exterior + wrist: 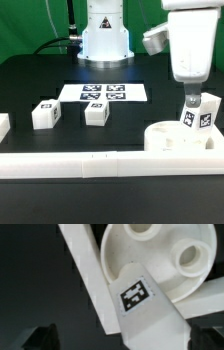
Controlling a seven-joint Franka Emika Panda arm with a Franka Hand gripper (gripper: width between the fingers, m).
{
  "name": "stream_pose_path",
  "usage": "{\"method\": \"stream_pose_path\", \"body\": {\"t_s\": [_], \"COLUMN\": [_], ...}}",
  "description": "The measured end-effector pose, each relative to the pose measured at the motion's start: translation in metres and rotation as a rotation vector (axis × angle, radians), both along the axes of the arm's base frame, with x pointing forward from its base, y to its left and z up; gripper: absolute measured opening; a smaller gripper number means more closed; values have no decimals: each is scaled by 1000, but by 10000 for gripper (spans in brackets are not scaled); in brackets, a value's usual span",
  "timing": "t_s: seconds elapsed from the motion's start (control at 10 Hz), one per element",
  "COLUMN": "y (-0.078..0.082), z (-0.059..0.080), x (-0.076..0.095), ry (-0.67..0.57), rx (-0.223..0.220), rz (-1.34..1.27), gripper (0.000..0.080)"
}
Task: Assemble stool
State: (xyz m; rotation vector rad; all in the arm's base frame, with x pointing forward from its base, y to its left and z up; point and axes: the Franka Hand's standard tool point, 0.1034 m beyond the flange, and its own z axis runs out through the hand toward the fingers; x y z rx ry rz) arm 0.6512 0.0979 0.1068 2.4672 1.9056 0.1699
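1. The gripper [192, 103] was seen spread wide, its fingers set either side of a tagged leg [198, 118]; contact could not be told.
2. That leg was set upon the seat [165, 140], just beside the rail [90, 165].
3. Bare table [140, 118] was seen between the seat and a second leg [97, 112]; a third leg [45, 113] lay near it.

You are looking at a tagged leg [152, 321] overlapping the seat [125, 249] near its holes, a white rail [88, 277] running just beside the seat.
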Motion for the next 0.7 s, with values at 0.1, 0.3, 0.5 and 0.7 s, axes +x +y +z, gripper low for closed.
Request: {"method": "stream_pose_path", "body": {"t_s": [0.1,0.3,0.5,0.7], "y": [4,6,2,6], "z": [1,-2,-2,-4], "x": [3,3,4,1], "ry": [-33,-75,-79,-82], "rx": [-14,-35,-60,-71], "rz": [95,230,325,375], "gripper": [649,649,649,649]}}
